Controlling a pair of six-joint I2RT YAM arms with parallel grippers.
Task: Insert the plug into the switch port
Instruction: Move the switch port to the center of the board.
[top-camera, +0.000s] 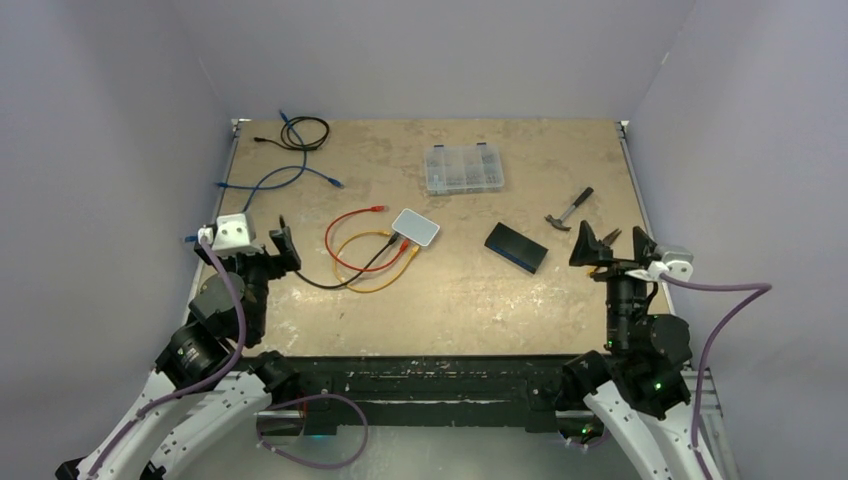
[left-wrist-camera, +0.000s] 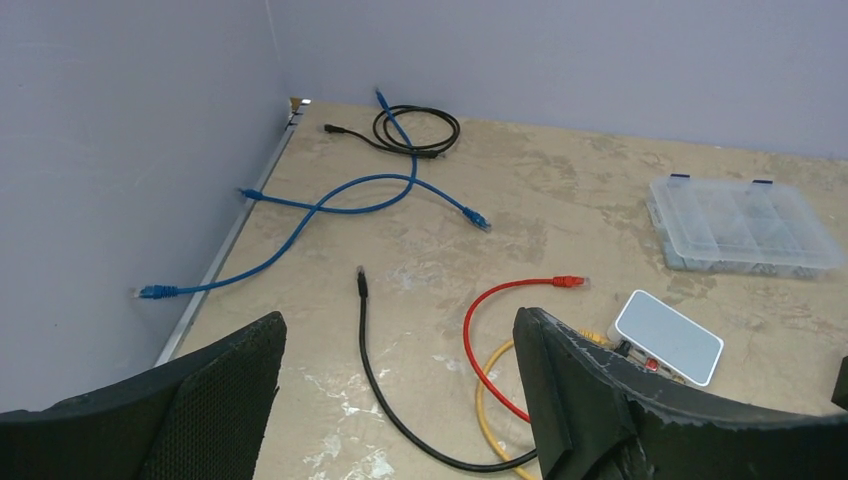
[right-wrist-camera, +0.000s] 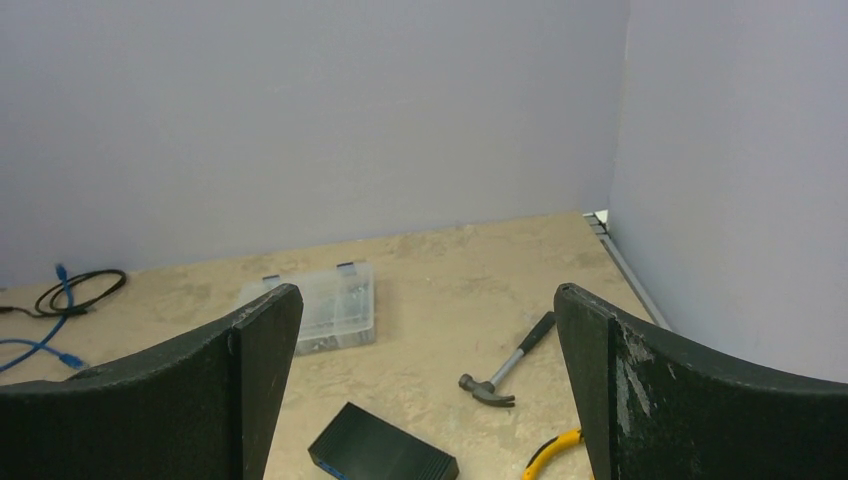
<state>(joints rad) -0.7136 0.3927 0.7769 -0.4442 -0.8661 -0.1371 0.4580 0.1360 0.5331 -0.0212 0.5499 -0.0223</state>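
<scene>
A small white switch (top-camera: 415, 227) lies mid-table with red, yellow and black cables running into its near-left edge. It also shows in the left wrist view (left-wrist-camera: 668, 336). The red cable's free plug (left-wrist-camera: 568, 283) lies just left of the switch. The black cable's free plug (left-wrist-camera: 362, 284) lies further left. My left gripper (left-wrist-camera: 400, 400) is open and empty, above the table near the black cable's loop. My right gripper (right-wrist-camera: 425, 390) is open and empty at the right side, to the right of a black box with a blue edge (right-wrist-camera: 382, 450).
A clear organizer box (top-camera: 463, 168) sits at the back. A hammer (top-camera: 570, 209) lies at the right, with yellow-handled pliers (right-wrist-camera: 550, 450) near it. Blue cables (top-camera: 275, 180) and a black cable coil (top-camera: 303, 132) lie at the back left. Walls enclose three sides.
</scene>
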